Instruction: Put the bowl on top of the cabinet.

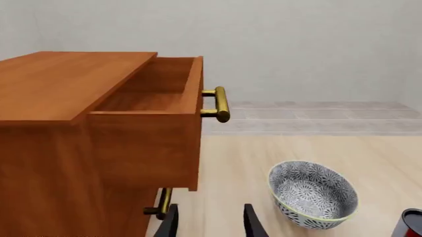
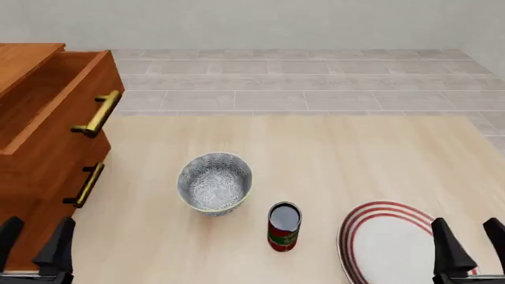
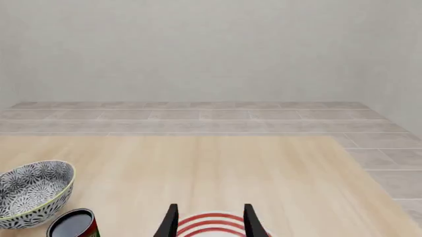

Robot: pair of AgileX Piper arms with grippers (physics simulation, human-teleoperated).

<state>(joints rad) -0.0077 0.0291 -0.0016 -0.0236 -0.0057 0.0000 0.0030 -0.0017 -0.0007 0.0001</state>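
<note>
The bowl [image 2: 214, 182], blue-grey patterned with a pale rim, stands upright on the table near its middle; it also shows as the bowl [image 1: 313, 193] and the bowl [image 3: 31, 191]. The cabinet [image 2: 44, 148] fills the left side, its top drawer [image 1: 158, 94] pulled out. My left gripper [image 2: 35, 239] is open at the near left, beside the cabinet's front and well short of the bowl. My right gripper [image 2: 467, 239] is open at the near right, over the plate's edge. Neither holds anything.
A red can [image 2: 284, 226] stands just right of and nearer than the bowl. A white plate with red rings [image 2: 387, 242] lies at the near right. Brass handles [image 2: 98, 113] stick out from the drawers. Grey tiled floor lies beyond the table's far edge.
</note>
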